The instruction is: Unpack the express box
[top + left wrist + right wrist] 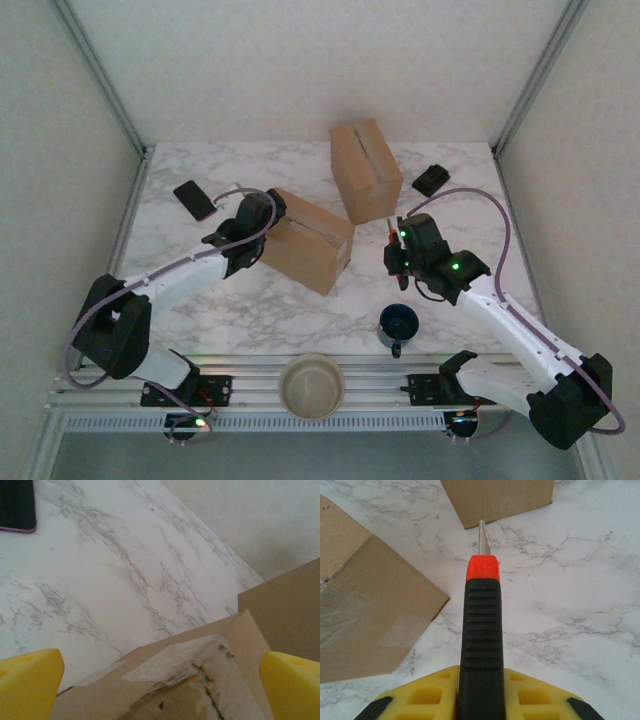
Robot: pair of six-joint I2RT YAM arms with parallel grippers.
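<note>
The left pincer [160, 675] stands at its widest and grips nothing. Its 2 yellow fingers [27, 687] sit either side of the left end of the express box [310, 245]. This brown cardboard box lies near the middle of the desk [250, 300], turned at an angle. Its flaps are shut, so its contents are hidden. In the left wrist view, clear tape, wrinkled and smudged dark, runs along the top seam just below the pincer.

The right pincer [480, 690] is narrowed on a utility knife [481, 630] and holds it by its ribbed black handle. The knife has a red collar and a short metal blade pointing away from the pincer. The express box lies just to the left of this pincer, apart from it.

The blade points at the lower edge of a second cardboard box [365, 170], also closed, standing upright towards the far edge. Whether the tip touches it cannot be told.

A dark blue mug [398, 325] stands near the near edge; its inside is too dark to read. A pale bowl [312, 385] rests at the near edge between the 2 arm bases. A smartphone [194, 199] lies by the far left corner, and a small black object [431, 180] by the far right corner.
</note>
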